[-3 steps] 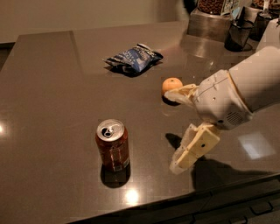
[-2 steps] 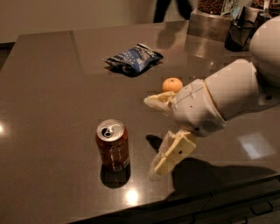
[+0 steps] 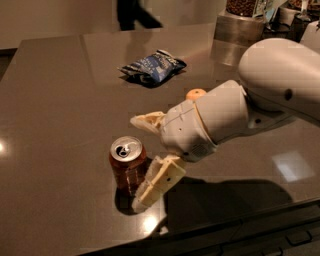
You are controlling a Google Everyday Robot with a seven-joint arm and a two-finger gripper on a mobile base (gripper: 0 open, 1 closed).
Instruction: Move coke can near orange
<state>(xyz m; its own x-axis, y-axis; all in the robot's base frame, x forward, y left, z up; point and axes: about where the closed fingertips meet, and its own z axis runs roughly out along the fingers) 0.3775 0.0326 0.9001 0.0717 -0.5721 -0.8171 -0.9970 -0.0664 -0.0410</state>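
Note:
The coke can [image 3: 127, 164], dark red with a silver top and pull tab, stands upright on the dark table near its front edge. The orange [image 3: 195, 93] lies farther back and to the right, mostly hidden behind my white arm. My gripper [image 3: 146, 161] reaches in from the right and is open. Its near finger [image 3: 159, 181] is right beside the can's right side. Its far finger [image 3: 148, 121] sits behind and to the right of the can. The can is between the fingers' reach but not enclosed.
A blue foil snack bag [image 3: 152, 66] lies at the back middle of the table [image 3: 55, 110]. Metal containers [image 3: 245, 25] stand at the back right corner. A person's legs [image 3: 135, 12] show beyond the table's far edge. The table's front edge runs just below the gripper.
My gripper and arm have moved left toward the can, from well to its right to right beside it. The arm now covers most of the orange. The can has not moved.

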